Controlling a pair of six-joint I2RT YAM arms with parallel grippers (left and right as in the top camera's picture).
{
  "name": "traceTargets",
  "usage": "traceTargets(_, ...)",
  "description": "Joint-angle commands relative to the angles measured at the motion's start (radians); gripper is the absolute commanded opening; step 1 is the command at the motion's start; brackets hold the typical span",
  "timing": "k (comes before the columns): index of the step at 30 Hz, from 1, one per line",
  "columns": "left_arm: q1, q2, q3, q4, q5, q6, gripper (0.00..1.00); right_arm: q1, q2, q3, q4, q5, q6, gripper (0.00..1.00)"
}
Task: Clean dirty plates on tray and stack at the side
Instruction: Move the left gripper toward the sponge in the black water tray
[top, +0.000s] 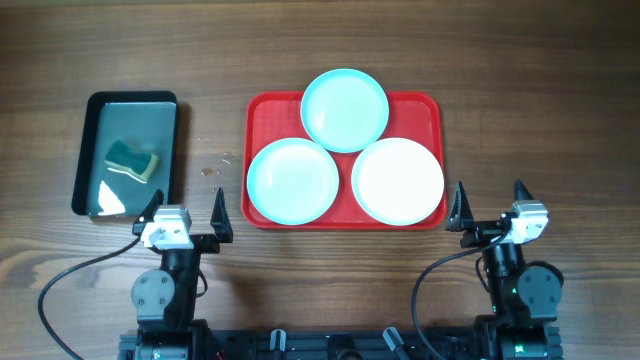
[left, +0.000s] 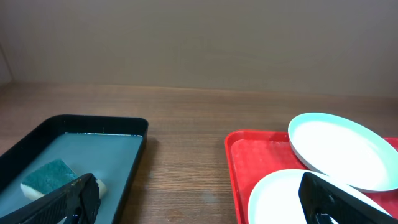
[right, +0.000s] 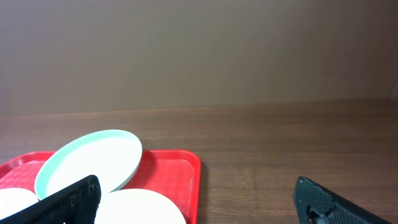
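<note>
The red tray (top: 262, 112) lies mid-table and holds three plates. One aqua plate (top: 344, 109) sits at the back, tilted on the other two. A second aqua plate (top: 292, 181) is front left and the white plate (top: 398, 180) front right. My left gripper (top: 186, 212) is open and empty, near the table's front, left of the tray. My right gripper (top: 491, 205) is open and empty, right of the tray's front corner. The tray (left: 239, 163) and two plates (left: 336, 147) (left: 280, 196) show in the left wrist view; tray (right: 177, 177) and plates (right: 90, 160) (right: 143, 208) show in the right wrist view.
A dark teal-black tray (top: 95, 115) stands at the left with a green and yellow sponge (top: 134, 160) in shallow water; it also shows in the left wrist view (left: 134, 127). Small crumbs or drops (top: 211, 172) lie on the wood between the trays.
</note>
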Motion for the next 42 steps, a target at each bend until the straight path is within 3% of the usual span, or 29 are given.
traceTargets(1,-0.006,-0.011,-0.005,-0.004,0.012,0.019,1.0,0.0,-0.002,-0.001,0.002,-0.001,0.01,1.0)
traceTargets(32,-0.005,-0.011,-0.005,-0.004,0.012,0.019,1.0,0.0,-0.001,-0.001,0.002,-0.001,0.01,1.0)
traceTargets(34,-0.006,-0.011,-0.005,0.011,0.12,-0.067,1.0,0.0,-0.002,-0.001,0.002,-0.001,0.01,0.99)
traceTargets(38,-0.006,-0.011,-0.005,0.079,0.545,-0.27,1.0,0.0,-0.001,-0.001,0.002,0.0,0.01,1.0)
traceTargets(42,-0.006,-0.011,-0.005,0.219,0.639,-0.275,1.0,0.0,-0.002,-0.001,0.002,-0.001,0.01,1.0)
